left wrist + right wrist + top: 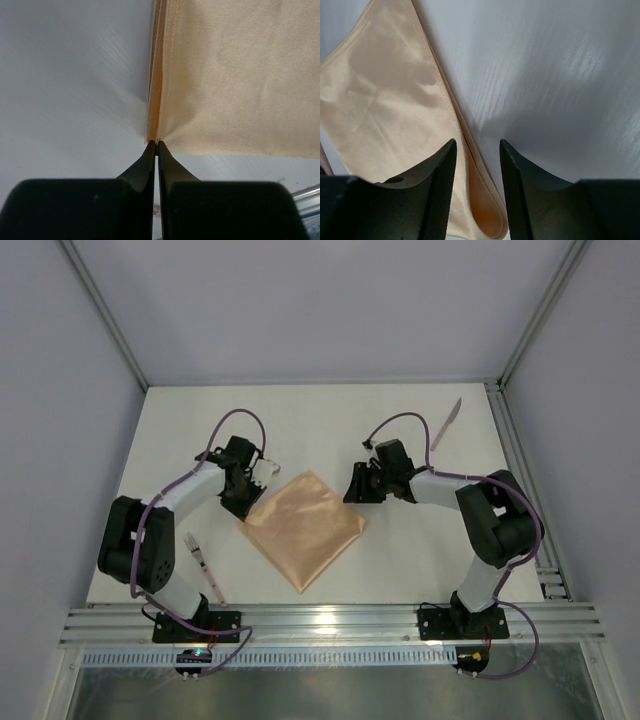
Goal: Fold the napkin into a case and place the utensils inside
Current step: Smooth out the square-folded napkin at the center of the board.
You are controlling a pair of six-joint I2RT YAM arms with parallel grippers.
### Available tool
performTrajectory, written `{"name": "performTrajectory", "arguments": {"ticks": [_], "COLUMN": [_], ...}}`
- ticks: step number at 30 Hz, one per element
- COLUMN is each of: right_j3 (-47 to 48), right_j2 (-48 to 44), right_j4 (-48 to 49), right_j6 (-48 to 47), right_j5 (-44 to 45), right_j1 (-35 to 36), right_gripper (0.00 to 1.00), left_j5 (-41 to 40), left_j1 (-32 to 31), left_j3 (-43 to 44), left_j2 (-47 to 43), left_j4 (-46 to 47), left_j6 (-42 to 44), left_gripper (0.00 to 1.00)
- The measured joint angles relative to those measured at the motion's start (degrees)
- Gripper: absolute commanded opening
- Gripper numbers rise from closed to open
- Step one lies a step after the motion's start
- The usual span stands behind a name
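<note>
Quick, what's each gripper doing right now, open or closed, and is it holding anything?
Left gripper: shut, pinching the napkin at its corner.
Right gripper: open, straddling the napkin's folded edge, not gripping it.

White-and-black left arm (183,492), matching right arm (441,486), purple cables (240,412), black fingers (437,192), possibly ribbed.

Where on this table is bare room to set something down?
The far strip of table beyond the napkin, left of the knife, is widest. A smaller patch lies between napkin and right arm's base. Crowded: the napkin's side corners, at the left fingers and right fingers, and by the fork.
</note>
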Motion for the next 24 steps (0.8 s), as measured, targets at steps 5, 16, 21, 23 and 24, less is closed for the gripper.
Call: {"name": "performTrajectory", "arguments": {"ticks": [5,16,21,23,24], "right_j3": [0.04,0.04,0.04,0.04,0.07], "right_j2": [0.5,0.55,0.55,0.55,0.55], "right_j4": [1.27,1.44,1.68,1.7,1.7], "right_j6": [0.2,0.22,0.22,0.2,0.2], "right_j5": [-0.63,-0.44,0.09,0.2,0.28], "right_j1": [-0.02,0.11,0.87,1.2,1.33], "right_gripper": [0.44,0.43,0.43,0.43,0.43], "left_j5": [0.72,2.21,0.59,-0.31,-0.87], "left_j1": [0.0,0.0,0.0,0.0,0.0], "left_j3": [0.39,1.75,-3.45,-4.59,-4.76], "left_j2": [-0.09,-6.03,-3.78,-2.05,-1.33], "left_j4": [-1.9,-6.54,-6.47,-6.21,-6.01], "left_j6": [0.52,2.54,4.07,4.48,4.55], "left_gripper": [0.0,0.0,0.0,0.0,0.0]}}
